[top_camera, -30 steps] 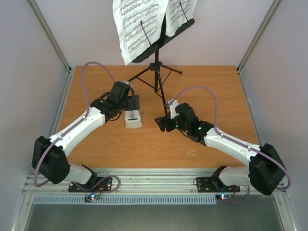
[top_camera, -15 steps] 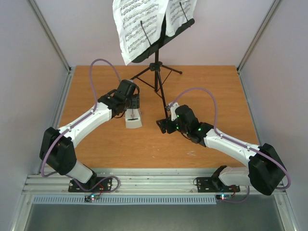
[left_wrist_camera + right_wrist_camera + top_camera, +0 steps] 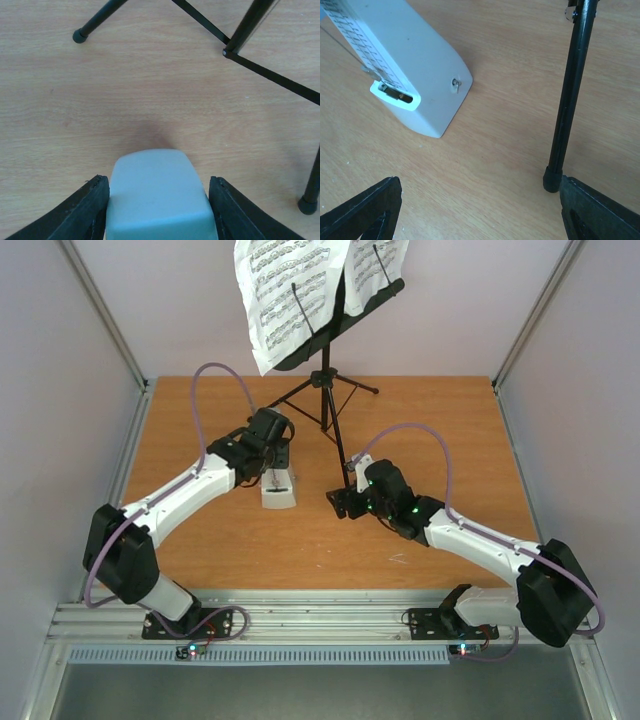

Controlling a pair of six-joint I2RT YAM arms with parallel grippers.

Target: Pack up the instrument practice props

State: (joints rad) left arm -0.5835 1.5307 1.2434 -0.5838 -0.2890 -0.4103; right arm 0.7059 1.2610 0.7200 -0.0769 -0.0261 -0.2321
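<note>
The pale grey metronome (image 3: 278, 490) stands upright on the wooden table, left of centre. My left gripper (image 3: 277, 465) is around its top. In the left wrist view the metronome (image 3: 157, 195) fills the gap of the left gripper (image 3: 158, 180), with a black finger against each side. The black music stand (image 3: 325, 390) stands behind, with white sheet music (image 3: 290, 290) on its desk. My right gripper (image 3: 338, 498) is open, well above the table. In the right wrist view the right gripper (image 3: 480, 185) holds nothing, and the metronome (image 3: 405, 60) stands to its upper left.
A stand leg (image 3: 567, 100) comes down with its rubber foot just beside my right gripper's right finger. Two more tripod legs (image 3: 270, 75) cross the table beyond the left gripper. Metal frame posts (image 3: 105, 320) and side walls border the table (image 3: 450, 440).
The left gripper's fingers have come in from wide open onto the metronome's sides, and the left arm has edged forward. The right arm and the metronome have stayed put.
</note>
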